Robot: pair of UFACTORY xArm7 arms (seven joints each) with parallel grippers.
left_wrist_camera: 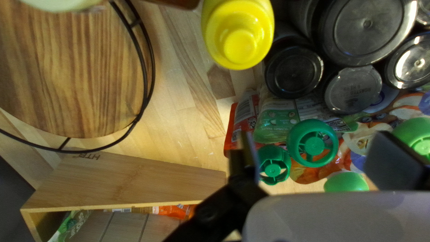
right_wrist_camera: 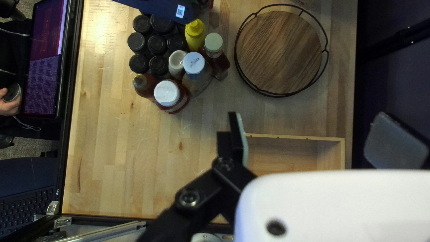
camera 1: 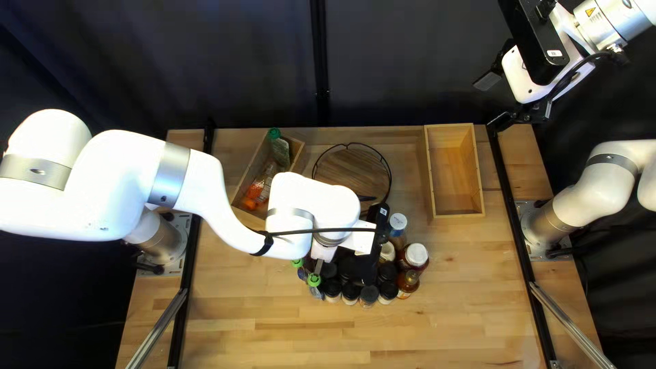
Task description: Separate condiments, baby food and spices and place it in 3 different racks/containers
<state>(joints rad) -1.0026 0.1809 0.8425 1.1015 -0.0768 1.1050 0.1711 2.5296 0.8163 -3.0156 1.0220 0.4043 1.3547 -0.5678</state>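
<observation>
In the top left view, my left arm (camera 1: 198, 188) reaches over the table from the left side of the frame, and my left gripper (camera 1: 318, 265) is low near the centre, at the crowd of bottles and jars. The left wrist view shows its two fingers well apart. Between them are green caps of baby food pouches (left_wrist_camera: 313, 143), but it is not closed on any pouch. I cannot tell if one finger is touching a cap.

These pouches are side by side with the black-lidded jars (camera 1: 350, 292), in the lower centre of the top left view. A yellow bottle (left_wrist_camera: 237, 36) stands ahead of the left gripper, near those jars. In the same group, at its right side in the top left view, there are a white-lidded jar (camera 1: 415, 255) and a sauce bottle (camera 1: 408, 281).

Left of the centre, the left wooden box (camera 1: 247, 217) already has some pouches inside, one with a green cap and one orange. The round wooden rack (camera 1: 348, 174) with black wire is in the upper centre, and the right wooden box (camera 1: 454, 164) is at the upper right.

My right gripper (camera 1: 493, 102) is raised at the upper right of the top left view, its fingers wide apart, holding nothing. The right wrist view shows also a person's hand (right_wrist_camera: 10, 105) beside a screen (right_wrist_camera: 45, 58).
</observation>
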